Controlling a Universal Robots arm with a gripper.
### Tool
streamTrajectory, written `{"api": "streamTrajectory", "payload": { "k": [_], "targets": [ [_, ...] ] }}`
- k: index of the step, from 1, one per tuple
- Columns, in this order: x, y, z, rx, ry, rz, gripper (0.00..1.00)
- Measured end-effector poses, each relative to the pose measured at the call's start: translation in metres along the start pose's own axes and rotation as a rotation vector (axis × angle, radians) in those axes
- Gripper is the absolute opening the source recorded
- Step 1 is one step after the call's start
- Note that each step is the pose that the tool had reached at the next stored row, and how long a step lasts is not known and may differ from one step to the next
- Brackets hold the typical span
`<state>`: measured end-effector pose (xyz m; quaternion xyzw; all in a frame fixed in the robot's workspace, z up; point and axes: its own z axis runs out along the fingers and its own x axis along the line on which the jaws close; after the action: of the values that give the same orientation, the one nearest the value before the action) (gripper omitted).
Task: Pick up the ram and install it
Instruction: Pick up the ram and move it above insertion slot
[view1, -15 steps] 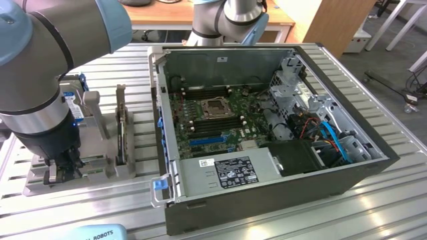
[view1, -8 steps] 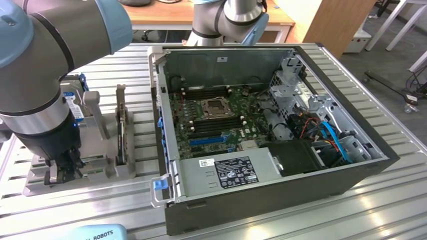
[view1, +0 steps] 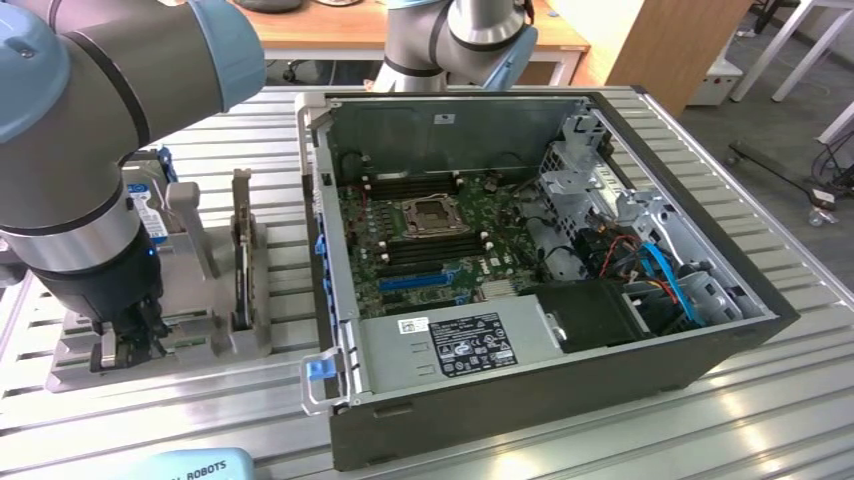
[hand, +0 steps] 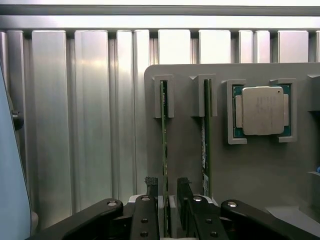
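Two green ram sticks stand on edge in slots of a grey holder (hand: 250, 175). My gripper (hand: 167, 192) is open and straddles the near end of one ram stick (hand: 164, 130), one black finger (hand: 151, 200) on each side with a small gap to the board. The other ram stick (hand: 205, 135), with a white label, stands one slot over, beside the fingers. In the exterior view the gripper (view1: 124, 345) is down at the front of the holder (view1: 200, 340), at the exterior view's left.
A square silver processor chip (hand: 262, 110) lies in a pocket of the holder beyond the second stick. An open computer case (view1: 534, 400) with its motherboard (view1: 427, 230) exposed sits to the exterior view's right of the holder. A dark card (view1: 242, 250) stands upright in the holder.
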<state>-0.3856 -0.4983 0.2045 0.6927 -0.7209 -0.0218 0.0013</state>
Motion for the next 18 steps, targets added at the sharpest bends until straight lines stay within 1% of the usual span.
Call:
{"api": "streamTrajectory", "payload": {
  "k": [4,7,18],
  "targets": [
    [0.0000,0.0000,0.0001,0.0001,-0.0001,0.000,0.29],
    [-0.0001,0.0000,0.0004,0.0003,-0.0036,0.000,0.29],
    [0.0000,-0.0001,0.0022,0.0000,-0.0035,0.000,0.29]
  ]
}}
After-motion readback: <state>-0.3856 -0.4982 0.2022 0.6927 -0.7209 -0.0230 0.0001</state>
